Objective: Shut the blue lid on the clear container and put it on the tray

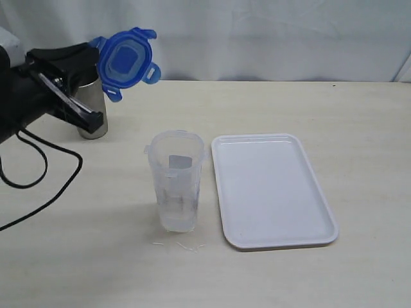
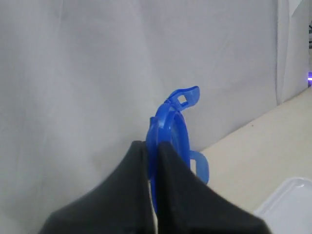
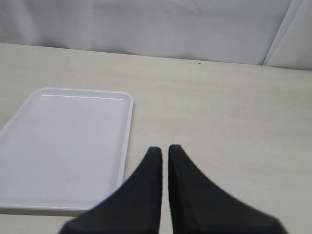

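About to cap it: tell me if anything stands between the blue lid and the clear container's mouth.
Nothing visible. The left gripper holds the blue lid aloft; the clear container stands open; the steel cup sits aside.

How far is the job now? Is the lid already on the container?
Done: the blue lid is lifted, clamped by the left gripper. In hand: the lid, held high and away from the clear container, which stands open beside the tray. Left: snap the lid shut, then set the container on the tray.
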Robot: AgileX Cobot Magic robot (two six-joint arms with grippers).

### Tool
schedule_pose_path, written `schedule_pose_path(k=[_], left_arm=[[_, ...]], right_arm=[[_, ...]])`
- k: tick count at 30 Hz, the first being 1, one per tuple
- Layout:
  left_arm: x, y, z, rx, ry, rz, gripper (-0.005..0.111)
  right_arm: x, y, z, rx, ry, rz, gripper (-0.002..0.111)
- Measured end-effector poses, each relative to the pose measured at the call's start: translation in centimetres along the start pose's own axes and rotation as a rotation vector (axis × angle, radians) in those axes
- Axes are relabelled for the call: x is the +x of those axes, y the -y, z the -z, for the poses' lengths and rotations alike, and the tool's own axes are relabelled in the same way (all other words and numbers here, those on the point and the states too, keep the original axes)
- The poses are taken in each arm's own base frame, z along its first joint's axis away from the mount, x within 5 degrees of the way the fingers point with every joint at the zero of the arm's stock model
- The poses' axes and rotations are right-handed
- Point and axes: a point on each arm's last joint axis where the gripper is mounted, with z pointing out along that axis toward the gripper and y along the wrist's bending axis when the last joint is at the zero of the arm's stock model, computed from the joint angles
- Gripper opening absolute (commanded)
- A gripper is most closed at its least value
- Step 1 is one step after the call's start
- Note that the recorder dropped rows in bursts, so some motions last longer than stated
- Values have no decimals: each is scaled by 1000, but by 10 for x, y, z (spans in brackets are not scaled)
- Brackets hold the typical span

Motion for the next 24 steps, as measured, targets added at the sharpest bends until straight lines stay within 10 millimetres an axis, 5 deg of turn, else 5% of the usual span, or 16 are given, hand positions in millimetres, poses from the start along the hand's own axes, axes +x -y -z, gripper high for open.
schedule_pose_path(k=[13, 24], left_arm=[[-39, 13, -39, 85, -85, -437, 0], [-44, 61, -41, 179, -190, -940, 0]], right_arm=[[0, 0, 0, 0, 0, 0, 5], [0, 0, 0, 0, 0, 0, 5]])
